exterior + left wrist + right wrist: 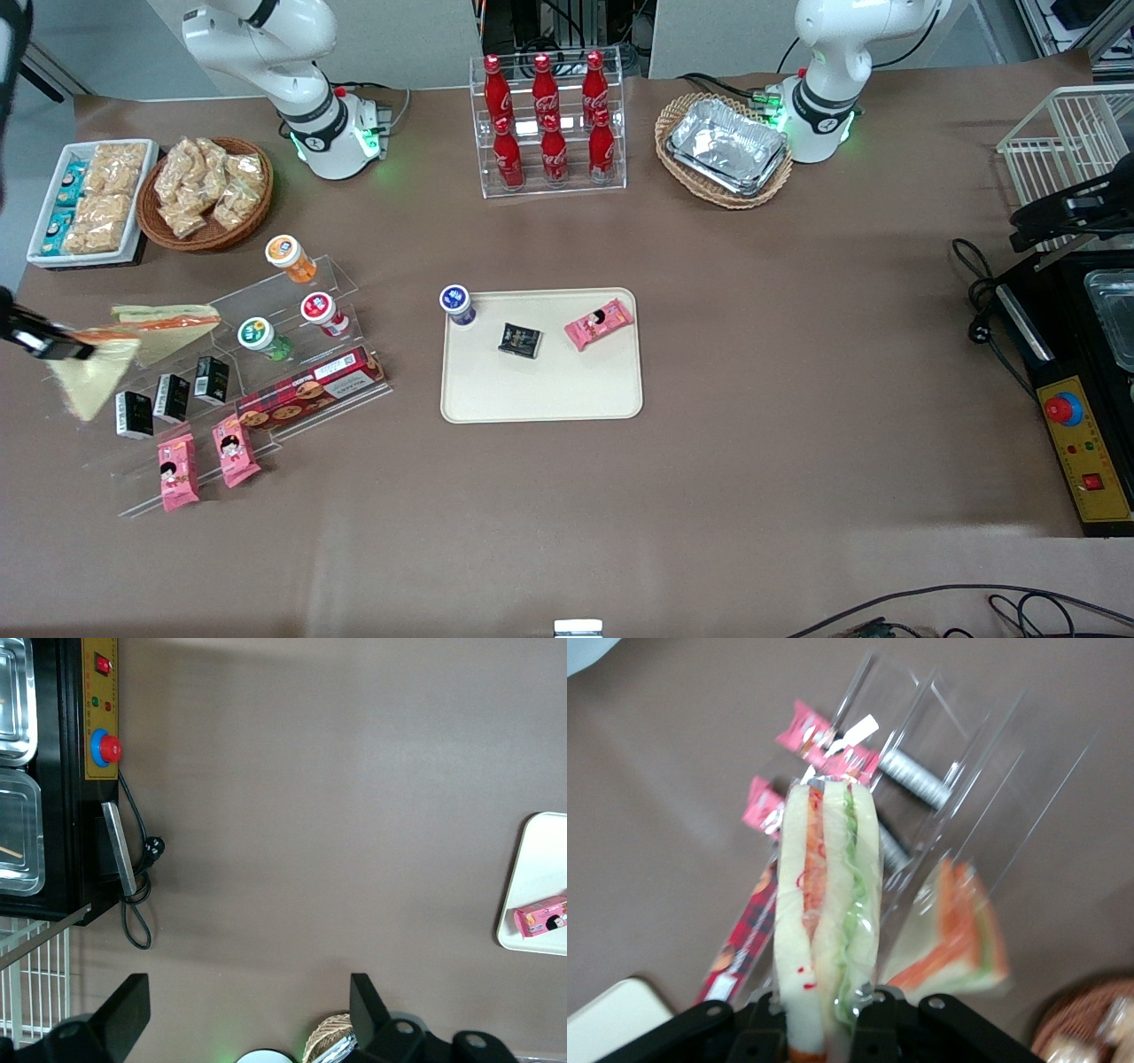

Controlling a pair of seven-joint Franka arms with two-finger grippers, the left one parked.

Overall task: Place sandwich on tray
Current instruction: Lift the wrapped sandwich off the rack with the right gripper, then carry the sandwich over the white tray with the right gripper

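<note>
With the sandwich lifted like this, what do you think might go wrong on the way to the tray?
1. The gripper pinches only one end of the sandwich, so the soft wedge may sag or slip in its clear wrap.
2. The tray already holds a bottle, a black packet and a pink packet; only its nearer part is bare, so a careless drop could land on them.
</note>
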